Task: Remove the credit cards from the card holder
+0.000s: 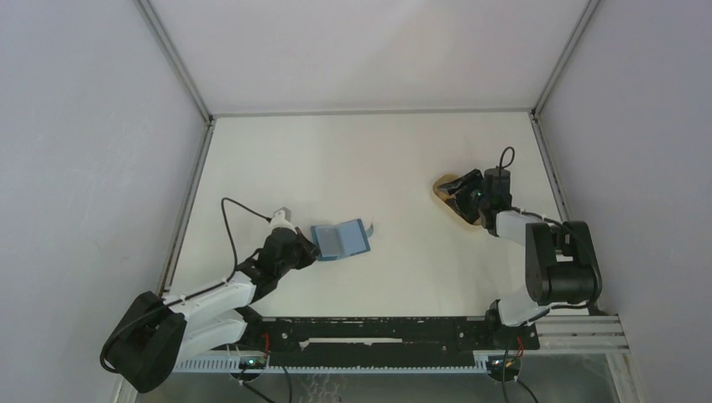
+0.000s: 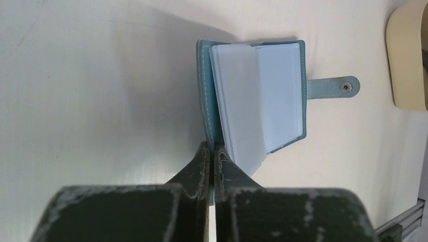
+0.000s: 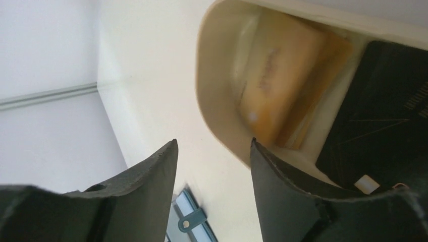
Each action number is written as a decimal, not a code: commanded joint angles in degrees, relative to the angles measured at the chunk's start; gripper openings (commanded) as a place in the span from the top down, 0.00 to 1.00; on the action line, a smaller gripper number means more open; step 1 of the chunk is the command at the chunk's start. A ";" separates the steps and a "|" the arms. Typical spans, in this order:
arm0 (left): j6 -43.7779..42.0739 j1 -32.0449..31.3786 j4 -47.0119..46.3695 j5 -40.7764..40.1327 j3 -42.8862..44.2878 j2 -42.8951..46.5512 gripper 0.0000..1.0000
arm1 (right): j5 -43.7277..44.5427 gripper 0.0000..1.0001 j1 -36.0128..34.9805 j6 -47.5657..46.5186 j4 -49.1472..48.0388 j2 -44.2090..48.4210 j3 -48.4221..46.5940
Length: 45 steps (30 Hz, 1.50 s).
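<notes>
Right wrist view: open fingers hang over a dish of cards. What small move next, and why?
Probably lift the right fingers away from the dish: they stand open and empty, with the tan card and black card lying inside. The left fingers pinch the card holder open.

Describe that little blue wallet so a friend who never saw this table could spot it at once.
On the white table, look left of centre, where the left gripper pinches one cover. There lies the card holder: a small teal wallet open like a book, with frosted sleeves and a snap tab. Its only neighbour, a tray of cards by the right gripper, is beige and rounded.
</notes>
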State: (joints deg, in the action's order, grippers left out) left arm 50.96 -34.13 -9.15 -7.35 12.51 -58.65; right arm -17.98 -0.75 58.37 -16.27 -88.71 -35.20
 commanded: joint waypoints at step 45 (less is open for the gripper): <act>-0.82 -0.23 -0.17 -0.96 -3.42 0.89 1.00 | 22.50 0.26 -58.43 -31.85 23.78 -22.42 -38.74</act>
State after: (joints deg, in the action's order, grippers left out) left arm 51.03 -34.13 -10.17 -7.49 11.11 -57.17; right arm 2.42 -58.35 28.75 5.13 -109.25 -69.43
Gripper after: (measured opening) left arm 0.016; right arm 0.739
